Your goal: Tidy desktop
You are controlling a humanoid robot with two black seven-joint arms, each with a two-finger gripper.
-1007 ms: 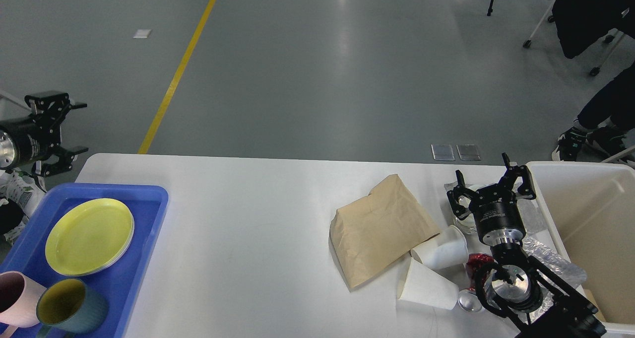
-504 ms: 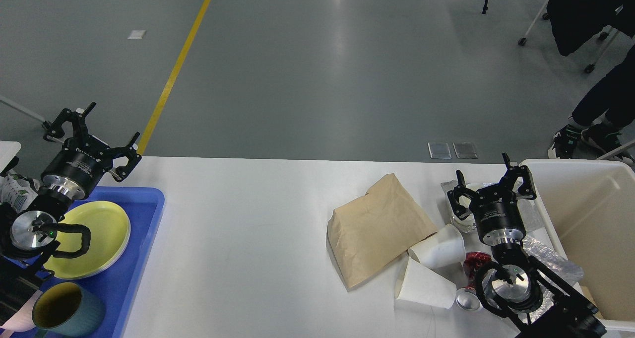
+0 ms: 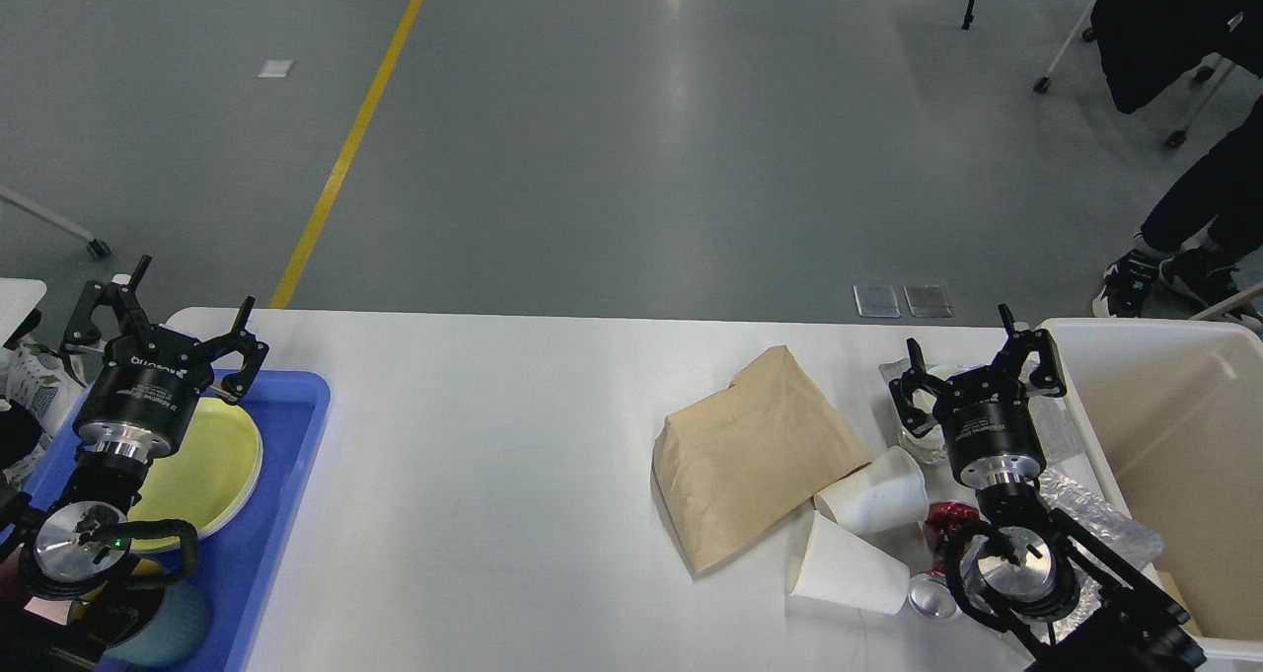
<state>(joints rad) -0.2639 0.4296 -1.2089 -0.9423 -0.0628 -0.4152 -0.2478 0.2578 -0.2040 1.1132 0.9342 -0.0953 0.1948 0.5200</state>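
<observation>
Lying across the view, long axis running left to right: the desktop (image 3: 493, 475). Hovering over the tray (image 3: 286, 475) and plate (image 3: 222, 455) at its left end, left gripper (image 3: 163, 332), fingers spread wide, holding nothing. Hanging over the clear wrapper (image 3: 1085, 509) beside the bin (image 3: 1164, 425), right gripper (image 3: 977, 361), apparently also wide open and empty. Resting nearby: bag (image 3: 755, 455), two cups (image 3: 858, 534).

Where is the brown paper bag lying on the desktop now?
In the head view, the brown paper bag lies flat right of the desktop centre, touching two tipped white paper cups near the right hand.
</observation>
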